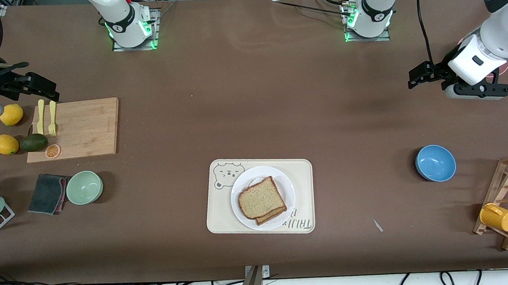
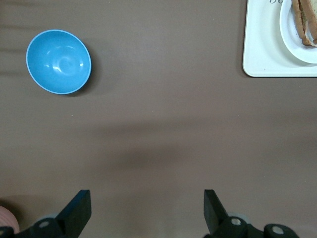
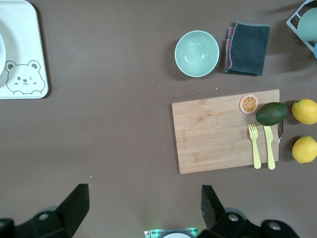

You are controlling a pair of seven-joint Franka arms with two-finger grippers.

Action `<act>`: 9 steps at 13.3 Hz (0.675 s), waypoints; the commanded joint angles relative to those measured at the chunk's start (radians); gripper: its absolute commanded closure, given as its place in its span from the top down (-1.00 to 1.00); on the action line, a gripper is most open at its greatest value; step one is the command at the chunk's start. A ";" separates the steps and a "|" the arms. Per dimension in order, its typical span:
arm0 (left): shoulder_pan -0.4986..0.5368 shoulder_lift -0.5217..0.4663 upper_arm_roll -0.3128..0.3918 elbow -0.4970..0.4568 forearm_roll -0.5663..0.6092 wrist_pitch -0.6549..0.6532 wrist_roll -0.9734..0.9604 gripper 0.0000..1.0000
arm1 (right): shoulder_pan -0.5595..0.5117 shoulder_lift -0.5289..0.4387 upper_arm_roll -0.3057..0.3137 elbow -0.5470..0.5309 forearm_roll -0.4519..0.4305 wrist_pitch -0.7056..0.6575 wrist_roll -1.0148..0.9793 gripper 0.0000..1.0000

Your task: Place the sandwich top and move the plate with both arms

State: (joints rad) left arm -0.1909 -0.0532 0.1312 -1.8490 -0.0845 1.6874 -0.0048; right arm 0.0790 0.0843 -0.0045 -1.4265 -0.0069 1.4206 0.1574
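The sandwich top [image 1: 261, 198], a speckled brown bread slice, lies on another slice on the white plate [image 1: 285, 185]. The plate sits on a cream bear-print tray [image 1: 302, 170] near the front camera. My left gripper [image 1: 418, 76] is open and empty, up over bare table toward the left arm's end. In the left wrist view [image 2: 146, 198] it shows wide open, with the plate's edge [image 2: 293, 42] and the bread [image 2: 303, 22] at the corner. My right gripper [image 1: 45, 88] is open and empty over the cutting board's end, and also wide open in the right wrist view [image 3: 143, 196].
A blue bowl [image 1: 435, 162] and a wooden rack with a yellow cup [image 1: 499, 217] stand at the left arm's end. A cutting board [image 1: 81, 129] with fork and knife, lemons, an avocado, a green bowl [image 1: 84, 187] and a dark cloth [image 1: 47, 193] lie at the right arm's end.
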 commanded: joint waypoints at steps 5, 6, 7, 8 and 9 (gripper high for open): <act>0.047 -0.011 -0.015 0.157 0.132 -0.198 -0.017 0.99 | -0.008 0.008 -0.014 0.026 0.005 -0.019 0.004 1.00; 0.047 -0.007 -0.016 0.148 0.132 -0.181 -0.017 0.98 | -0.007 0.008 -0.014 0.026 0.007 -0.017 0.007 1.00; 0.047 -0.005 -0.015 0.136 0.132 -0.167 -0.017 0.98 | -0.007 0.009 -0.012 0.026 0.007 -0.017 0.007 1.00; 0.047 -0.005 -0.015 0.133 0.132 -0.164 -0.018 0.98 | -0.007 0.009 -0.012 0.026 0.005 -0.017 0.007 1.00; 0.047 -0.005 -0.016 0.134 0.132 -0.164 -0.018 0.98 | -0.008 0.009 -0.014 0.026 0.005 -0.017 0.005 1.00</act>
State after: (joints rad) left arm -0.1492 -0.0701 0.1299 -1.7265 0.0154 1.5365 -0.0102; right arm 0.0716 0.0848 -0.0186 -1.4263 -0.0063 1.4206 0.1576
